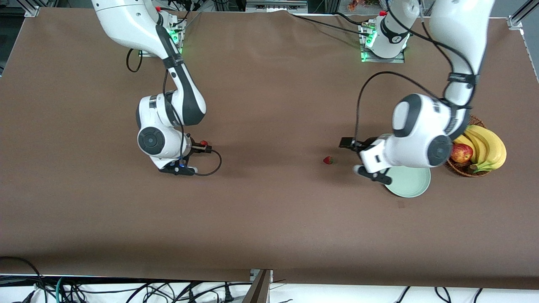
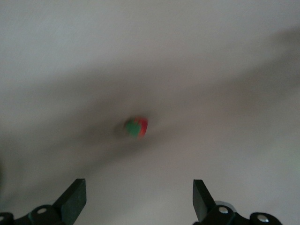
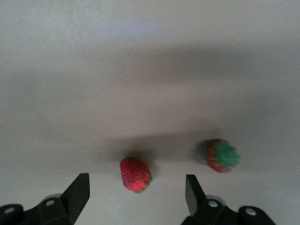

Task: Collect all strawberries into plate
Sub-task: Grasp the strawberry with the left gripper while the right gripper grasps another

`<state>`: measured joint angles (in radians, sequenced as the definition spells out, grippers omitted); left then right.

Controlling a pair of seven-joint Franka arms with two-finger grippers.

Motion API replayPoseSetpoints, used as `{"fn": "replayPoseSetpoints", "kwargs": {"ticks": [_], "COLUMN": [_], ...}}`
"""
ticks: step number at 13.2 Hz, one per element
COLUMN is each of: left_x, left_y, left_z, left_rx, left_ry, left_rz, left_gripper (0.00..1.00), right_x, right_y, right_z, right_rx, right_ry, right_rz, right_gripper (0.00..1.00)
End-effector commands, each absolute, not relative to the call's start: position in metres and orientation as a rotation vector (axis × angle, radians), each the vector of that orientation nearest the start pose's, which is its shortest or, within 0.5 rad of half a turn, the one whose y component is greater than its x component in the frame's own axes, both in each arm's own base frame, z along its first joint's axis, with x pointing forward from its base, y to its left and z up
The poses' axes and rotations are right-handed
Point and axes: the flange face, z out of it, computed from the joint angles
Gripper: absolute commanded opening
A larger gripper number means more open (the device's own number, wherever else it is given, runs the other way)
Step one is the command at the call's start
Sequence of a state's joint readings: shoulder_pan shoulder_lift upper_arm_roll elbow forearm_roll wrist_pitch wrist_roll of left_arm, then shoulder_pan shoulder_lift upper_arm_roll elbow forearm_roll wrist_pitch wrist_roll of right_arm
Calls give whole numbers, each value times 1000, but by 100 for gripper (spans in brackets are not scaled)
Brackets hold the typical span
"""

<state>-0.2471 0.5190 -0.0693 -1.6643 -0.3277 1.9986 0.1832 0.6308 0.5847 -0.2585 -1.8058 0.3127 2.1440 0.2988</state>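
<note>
One strawberry (image 1: 328,160) lies on the brown table between the two arms, a short way from the mint-green plate (image 1: 410,183) toward the right arm's end. My left gripper (image 1: 372,171) hangs open and empty over the bare table. In the left wrist view (image 2: 138,194) that strawberry (image 2: 136,127) lies ahead of the open fingers. My right gripper (image 1: 180,167) is open and low over the table. In the right wrist view (image 3: 136,187) one strawberry (image 3: 135,174) lies just ahead of its fingertips and another strawberry (image 3: 222,155) lies beside it. Only one of these (image 1: 204,143) shows in the front view.
A brown wicker basket (image 1: 465,170) with bananas (image 1: 488,147) and a red apple (image 1: 461,153) stands beside the plate at the left arm's end. Cables trail from both wrists. The left arm's body hides part of the plate.
</note>
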Motion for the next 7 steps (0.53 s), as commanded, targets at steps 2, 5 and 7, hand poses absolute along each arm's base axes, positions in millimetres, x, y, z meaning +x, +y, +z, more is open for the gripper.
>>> {"fn": "replayPoseSetpoints", "kwargs": {"ticks": [2, 5, 7], "left_x": [622, 596, 584], "left_y": [-262, -271, -270], "left_z": [251, 212, 200], "left_rx": [-3243, -3221, -3198], "left_ry": [741, 768, 791], "left_rz": [127, 51, 38], "left_gripper": [100, 100, 100], "right_x": [543, 541, 541], "right_y": [260, 263, 264], "right_z": [185, 185, 187], "right_rx": [-3075, -3076, -3074], "right_ry": [135, 127, 125], "right_rz": [308, 315, 317], "right_gripper": [71, 32, 6]}}
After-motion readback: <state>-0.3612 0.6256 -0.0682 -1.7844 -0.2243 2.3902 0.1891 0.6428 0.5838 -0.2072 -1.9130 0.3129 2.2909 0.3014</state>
